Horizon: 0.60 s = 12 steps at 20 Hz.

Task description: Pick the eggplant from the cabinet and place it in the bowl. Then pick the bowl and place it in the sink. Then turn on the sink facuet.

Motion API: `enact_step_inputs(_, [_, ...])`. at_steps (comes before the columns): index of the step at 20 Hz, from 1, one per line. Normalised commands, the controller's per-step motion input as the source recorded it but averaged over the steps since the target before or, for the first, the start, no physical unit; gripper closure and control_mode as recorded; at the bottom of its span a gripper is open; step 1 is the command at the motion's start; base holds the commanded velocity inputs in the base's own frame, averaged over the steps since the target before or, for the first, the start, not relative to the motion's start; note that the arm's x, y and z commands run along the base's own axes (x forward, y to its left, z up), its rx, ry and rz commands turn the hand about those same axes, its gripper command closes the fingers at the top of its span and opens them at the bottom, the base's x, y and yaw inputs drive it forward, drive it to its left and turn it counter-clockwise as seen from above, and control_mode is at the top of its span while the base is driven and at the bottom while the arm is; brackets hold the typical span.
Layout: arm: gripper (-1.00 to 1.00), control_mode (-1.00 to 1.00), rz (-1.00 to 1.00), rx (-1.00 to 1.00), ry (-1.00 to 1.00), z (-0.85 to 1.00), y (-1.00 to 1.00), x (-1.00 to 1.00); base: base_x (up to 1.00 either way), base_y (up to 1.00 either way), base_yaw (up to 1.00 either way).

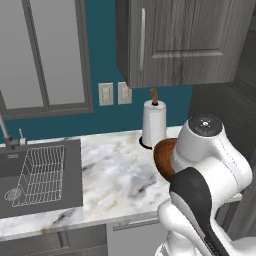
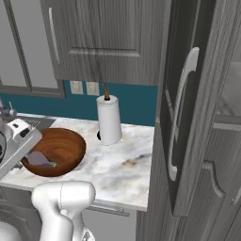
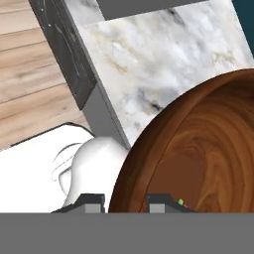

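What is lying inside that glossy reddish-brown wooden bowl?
The reddish-brown wooden bowl on the marble counter holds a small dark purple eggplant with a green tip. The robot's arm covers the bowl's left edge.

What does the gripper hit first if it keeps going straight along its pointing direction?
Nothing new: the gripper is already shut astride the bowl rim, one fingertip outside it. Past the rim, probably the marble counter; depth is unclear.

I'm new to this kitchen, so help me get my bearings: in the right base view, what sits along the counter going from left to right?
Bowl with the eggplant lying inside it → paper towel roll standing behind on the marble → tall cabinet with its open door and curved handle.
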Motion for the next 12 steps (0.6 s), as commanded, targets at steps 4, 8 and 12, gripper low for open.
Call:
enact_step_inputs(4, [1.0, -1.0, 0.06, 0.0, 0.03, 0.0, 0.04, -0.55, 0.0, 0.0, 0.0])
enact_step_inputs(8, [1.0, 1.0, 0.0, 0.0, -0.02, 0.0, 0.12, -0.56, -0.22, 0.08, 0.0])
enact_step_inputs(12, [1.0, 1.0, 0.0, 0.0, 0.0, 0.0, 0.0, 0.0, -0.71, 0.51, 0.0])
